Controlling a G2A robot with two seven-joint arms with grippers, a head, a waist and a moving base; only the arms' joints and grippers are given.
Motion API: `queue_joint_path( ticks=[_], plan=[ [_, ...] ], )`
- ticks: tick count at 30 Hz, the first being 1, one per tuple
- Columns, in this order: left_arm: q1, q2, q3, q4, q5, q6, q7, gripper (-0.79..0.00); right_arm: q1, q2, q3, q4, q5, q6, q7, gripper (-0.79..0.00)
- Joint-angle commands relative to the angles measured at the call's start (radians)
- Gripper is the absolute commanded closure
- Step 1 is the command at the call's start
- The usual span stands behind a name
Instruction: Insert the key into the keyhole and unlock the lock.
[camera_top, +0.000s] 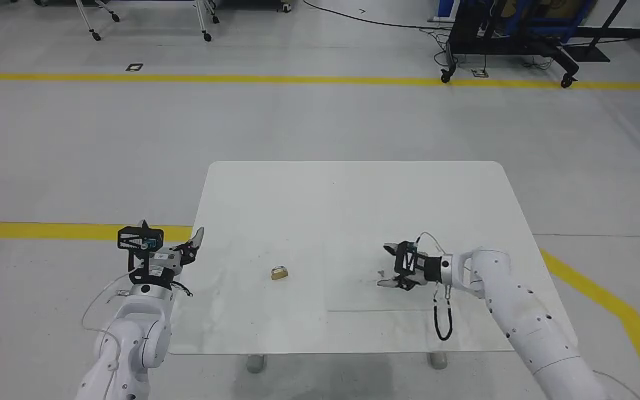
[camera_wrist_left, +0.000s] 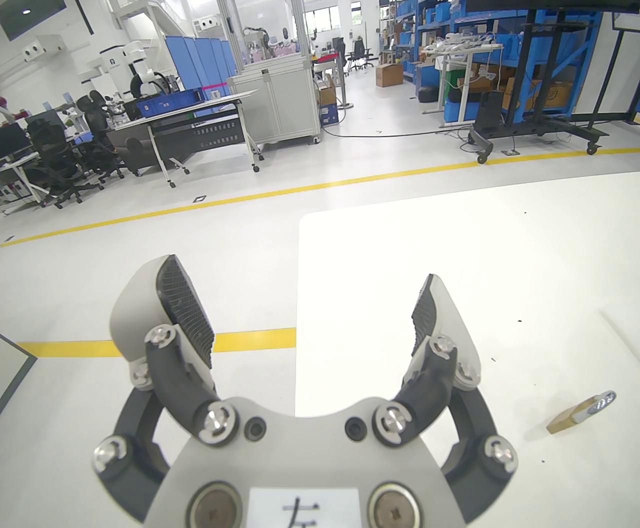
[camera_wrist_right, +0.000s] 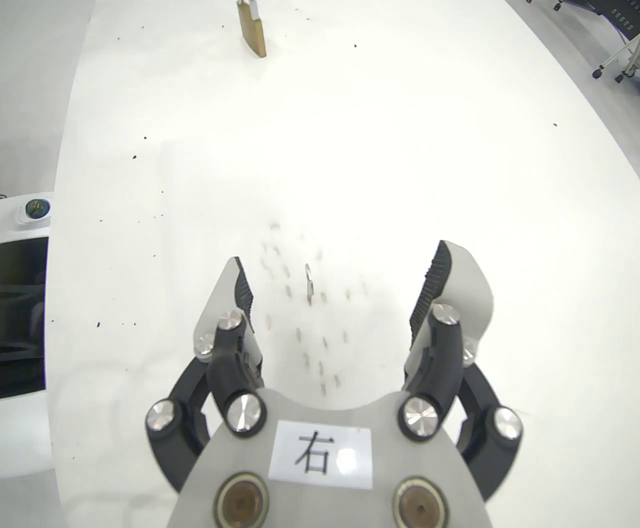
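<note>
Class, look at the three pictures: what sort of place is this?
Probably a robotics lab or workshop hall: a yellow line marked across a wide bare floor, blue storage shelves along the far side, and rolling office chairs.

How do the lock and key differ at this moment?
The lock is brass-coloured and blocky; the key is thin and silvery. The lock lies alone on the left part of the table; the key lies right by the open right gripper. Both rest on the table, ungrasped.
</note>
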Motion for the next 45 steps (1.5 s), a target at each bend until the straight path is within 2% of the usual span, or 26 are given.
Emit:
queue_joint_path(
  ticks=[1,5,6,10,16,18,24,32,36,39,45],
  plan=[
    [0.000,0.000,0.000,0.000,0.000,0.000,0.000,-0.785,0.006,0.010,-0.022,0.006,-0.012,0.000,-0.025,-0.339],
    [0.000,0.000,0.000,0.000,0.000,0.000,0.000,-0.785,0.026,0.030,-0.060,0.022,-0.024,0.000,-0.062,-0.296],
    [0.000,0.000,0.000,0.000,0.000,0.000,0.000,-0.785,0.031,0.034,-0.068,0.027,-0.024,0.000,-0.069,-0.243],
    [0.000,0.000,0.000,0.000,0.000,0.000,0.000,-0.785,0.050,0.047,-0.098,0.037,-0.018,0.000,-0.087,-0.120],
    [0.000,0.000,0.000,0.000,0.000,0.000,0.000,-0.785,0.076,0.058,-0.135,0.049,-0.006,0.000,-0.073,-0.055],
    [0.000,0.000,0.000,0.000,0.000,0.000,0.000,-0.785,0.083,0.059,-0.144,0.052,0.004,0.000,-0.064,0.000],
    [0.000,0.000,0.000,0.000,0.000,0.000,0.000,-0.785,0.083,0.070,-0.143,0.026,0.007,0.000,-0.075,0.000],
    [0.000,0.000,0.000,0.000,0.000,0.000,0.000,-0.785,0.004,0.104,-0.073,-0.063,-0.042,0.038,-0.184,0.000],
    [0.000,0.000,0.000,0.000,0.000,0.000,0.000,-0.785,-0.052,0.120,-0.023,-0.089,-0.012,0.051,-0.298,0.000],
    [0.000,0.000,0.000,0.000,0.000,0.000,0.000,-0.785,-0.082,0.130,0.021,-0.062,0.067,0.008,-0.406,0.000],
    [0.000,0.000,0.000,0.000,0.000,0.000,0.000,-0.785,-0.099,0.159,-0.026,0.042,0.279,0.000,-0.609,0.000]
  ],
)
